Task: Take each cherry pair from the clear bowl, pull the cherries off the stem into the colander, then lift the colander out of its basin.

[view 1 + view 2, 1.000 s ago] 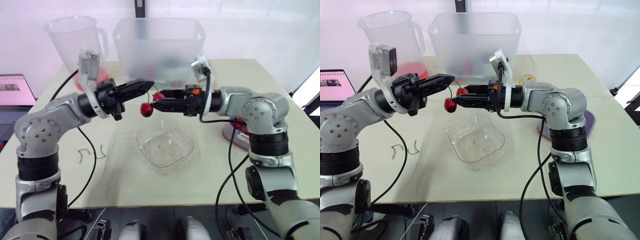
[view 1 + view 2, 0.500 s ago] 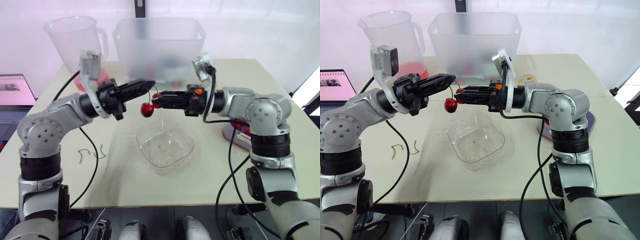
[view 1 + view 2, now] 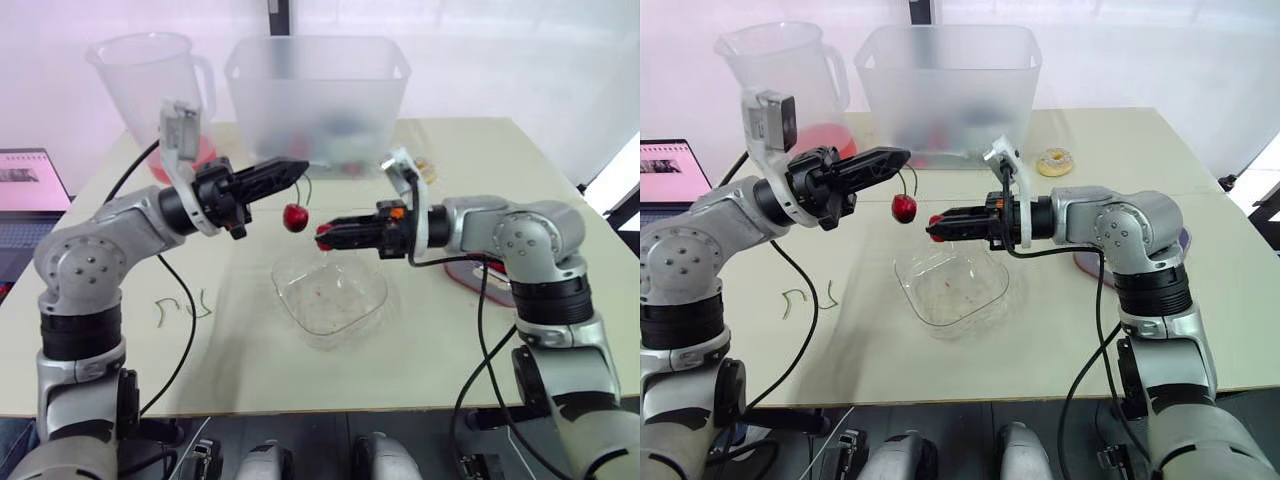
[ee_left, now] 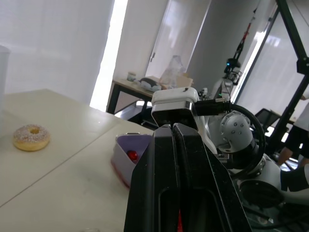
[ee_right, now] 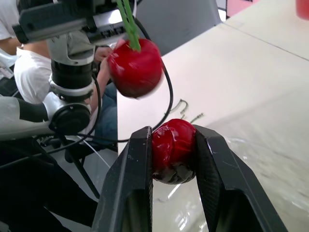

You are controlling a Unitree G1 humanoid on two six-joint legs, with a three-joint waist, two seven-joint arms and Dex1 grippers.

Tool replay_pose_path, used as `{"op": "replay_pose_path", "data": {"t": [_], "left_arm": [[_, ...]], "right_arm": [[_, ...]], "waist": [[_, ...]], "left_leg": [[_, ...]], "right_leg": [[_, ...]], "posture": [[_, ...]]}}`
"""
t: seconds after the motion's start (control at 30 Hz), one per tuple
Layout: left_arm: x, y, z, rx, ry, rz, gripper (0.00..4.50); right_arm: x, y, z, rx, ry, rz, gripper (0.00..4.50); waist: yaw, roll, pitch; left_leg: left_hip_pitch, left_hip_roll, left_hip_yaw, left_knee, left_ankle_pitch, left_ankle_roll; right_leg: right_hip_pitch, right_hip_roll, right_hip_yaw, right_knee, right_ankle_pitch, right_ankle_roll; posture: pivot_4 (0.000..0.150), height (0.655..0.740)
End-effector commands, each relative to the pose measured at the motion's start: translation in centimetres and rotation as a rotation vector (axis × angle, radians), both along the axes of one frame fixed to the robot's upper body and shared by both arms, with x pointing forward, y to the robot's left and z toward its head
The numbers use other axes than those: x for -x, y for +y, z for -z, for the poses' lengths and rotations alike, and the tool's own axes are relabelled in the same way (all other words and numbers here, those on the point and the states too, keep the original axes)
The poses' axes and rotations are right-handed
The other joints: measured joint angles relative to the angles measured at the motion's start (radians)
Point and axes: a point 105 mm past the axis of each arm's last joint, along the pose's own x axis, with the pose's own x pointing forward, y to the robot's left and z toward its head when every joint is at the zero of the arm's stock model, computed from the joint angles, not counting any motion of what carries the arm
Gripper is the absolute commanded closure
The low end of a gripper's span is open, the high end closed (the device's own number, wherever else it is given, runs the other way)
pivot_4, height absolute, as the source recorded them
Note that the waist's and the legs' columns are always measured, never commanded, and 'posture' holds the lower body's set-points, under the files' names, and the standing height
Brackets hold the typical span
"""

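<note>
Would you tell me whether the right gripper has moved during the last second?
Yes. The right gripper, shut on a cherry, has dropped away from the frosted basin, towards the clear bowl.

Table (image 3: 470, 350) layout around a clear bowl (image 3: 330, 295).
At the back: basin (image 3: 318, 95) in the middle, pitcher (image 3: 160, 85) to its left, doughnut (image 3: 1054, 161) to its right. Laptop (image 3: 30, 190) beyond the left edge. Clear bowl mid-table, loose stems (image 3: 185, 303) left of it, container (image 3: 1183, 243) to its right. Above the bowl's far rim, cherry (image 5: 174, 145) pinched in the right gripper (image 3: 325, 236); just up and left, apart, second cherry (image 3: 295, 217) hanging by its stem (image 3: 305, 188) from the closed left gripper (image 3: 298, 166).
</note>
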Motion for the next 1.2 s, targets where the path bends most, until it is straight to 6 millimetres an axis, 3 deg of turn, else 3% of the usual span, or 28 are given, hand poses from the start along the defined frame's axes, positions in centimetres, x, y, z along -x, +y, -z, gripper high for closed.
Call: {"op": "replay_pose_path", "data": {"t": [0.03,0.13,0.27,0.43,0.57,0.77,0.87,0.97,1.03,1.13,1.2], "left_arm": [[0.4,0.2,-1.0,0.020,-0.051,-0.003,4.50],[0.3,0.3,-1.0,0.024,-0.051,-0.010,4.50],[0.1,0.5,-0.9,0.036,-0.050,-0.030,4.50],[0.1,0.5,-0.5,0.038,-0.047,-0.039,4.50],[-0.1,0.4,-0.4,0.036,-0.047,-0.049,4.50],[-0.3,0.6,-0.5,0.050,-0.053,-0.070,4.50],[-0.2,0.6,-0.5,0.052,-0.053,-0.071,4.50],[-0.3,0.7,-0.7,0.059,-0.061,-0.082,4.50],[-0.5,0.9,-1.2,0.081,-0.063,-0.092,4.50],[-0.5,1.0,-1.4,0.088,-0.068,-0.095,4.50],[-0.5,1.0,-1.8,0.110,-0.067,-0.093,4.50]], "right_arm": [[-0.1,-1.5,-1.5,-0.003,-0.077,0.038,3.37],[-2.3,-6.0,-2.6,0.051,-0.157,0.226,3.37],[-5.9,-15.2,-3.6,0.240,-0.271,0.597,3.37],[-6.7,-22.8,-0.8,0.504,-0.280,0.803,3.37],[-6.8,-26.2,1.9,0.645,-0.235,0.888,3.37],[-6.3,-27.7,4.4,0.704,-0.153,0.903,3.37],[-6.0,-28.0,3.7,0.671,-0.148,0.913,2.45],[-5.8,-28.3,1.9,0.651,-0.181,0.931,1.05],[-5.6,-27.8,0.2,0.615,-0.211,0.917,0.04],[-5.7,-25.2,-2.4,0.523,-0.258,0.843,0.04],[-5.6,-21.9,-3.9,0.410,-0.284,0.745,0.04]], "waist": [[0.001,0.000,0.000],[0.011,0.000,0.000],[0.024,0.000,0.000],[0.015,-0.001,0.000],[0.011,0.000,0.001],[0.016,0.000,0.001],[0.017,0.000,0.001],[0.022,0.000,0.001],[0.023,0.000,0.001],[0.020,0.001,0.001],[0.017,0.001,0.001]], "left_leg": [[0.000,0.000,0.000,0.000,0.000,0.000],[0.000,-0.001,0.000,0.000,0.000,0.000],[0.000,-0.001,0.001,0.001,0.000,0.001],[0.000,0.000,0.002,0.000,0.000,0.001],[0.001,0.001,0.003,-0.001,0.000,0.000],[0.001,0.001,0.002,0.000,0.000,0.000],[0.000,0.001,0.002,0.000,0.000,0.000],[0.000,0.001,0.002,0.001,0.000,0.000],[0.000,0.000,0.002,0.001,0.000,0.000],[0.000,0.000,0.002,0.001,0.000,0.000],[0.001,0.001,0.002,0.001,0.000,0.000]], "right_leg": [[0.000,0.000,0.000,0.000,0.000,0.000],[0.000,0.000,0.000,0.000,0.000,0.000],[0.000,-0.001,0.001,-0.001,0.000,0.000],[0.000,0.000,0.001,-0.001,0.000,0.000],[0.000,0.000,0.001,-0.001,0.000,0.000],[0.000,0.000,0.001,-0.001,0.000,0.000],[0.000,0.000,0.001,-0.001,0.000,0.000],[0.001,0.000,0.001,-0.001,0.000,0.000],[0.001,0.000,0.001,-0.001,0.000,0.000],[0.001,0.000,0.001,-0.001,0.000,0.000],[0.001,0.000,0.001,-0.001,0.000,0.000]], "posture": [[0.150,0.6886],[0.150,0.6886],[0.150,0.6886],[0.150,0.6886],[0.150,0.6886],[0.150,0.6886],[0.150,0.6886],[0.150,0.6886],[0.150,0.6886],[0.150,0.6886],[0.150,0.6886]]}}
